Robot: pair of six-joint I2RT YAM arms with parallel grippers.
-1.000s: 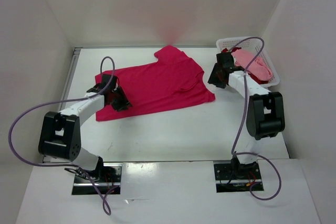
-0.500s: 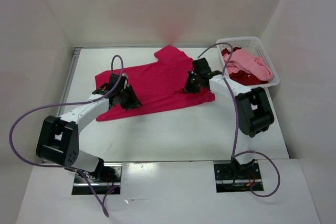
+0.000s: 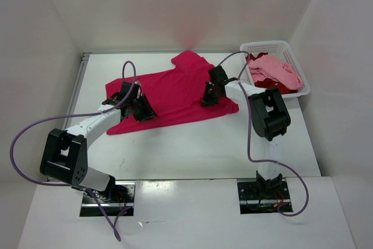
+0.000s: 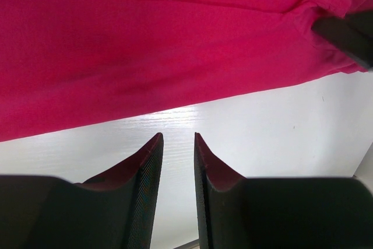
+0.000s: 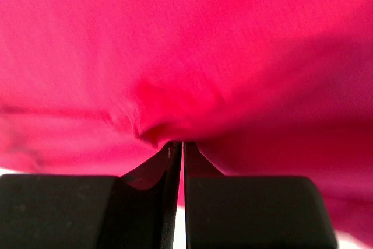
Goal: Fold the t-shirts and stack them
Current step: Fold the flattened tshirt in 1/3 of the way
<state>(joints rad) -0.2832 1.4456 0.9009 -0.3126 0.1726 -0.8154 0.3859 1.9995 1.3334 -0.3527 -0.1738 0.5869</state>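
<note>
A magenta-pink t-shirt lies spread flat across the back middle of the table. My right gripper is down on its right part, near the sleeve. In the right wrist view the right gripper has its jaws shut on a puckered fold of the magenta cloth. My left gripper hangs over the shirt's lower left edge. In the left wrist view the left gripper is open by a narrow gap with only bare table between the fingers, and the shirt's hem lies just beyond the tips.
A white perforated basket stands at the back right corner, holding a light pink t-shirt on top of a dark red one. White walls enclose the table on three sides. Purple cables loop off both arms.
The right arm swung left from the basket to the shirt's right side and its jaws closed on the cloth. The left gripper shifted slightly right along the shirt's lower edge.
</note>
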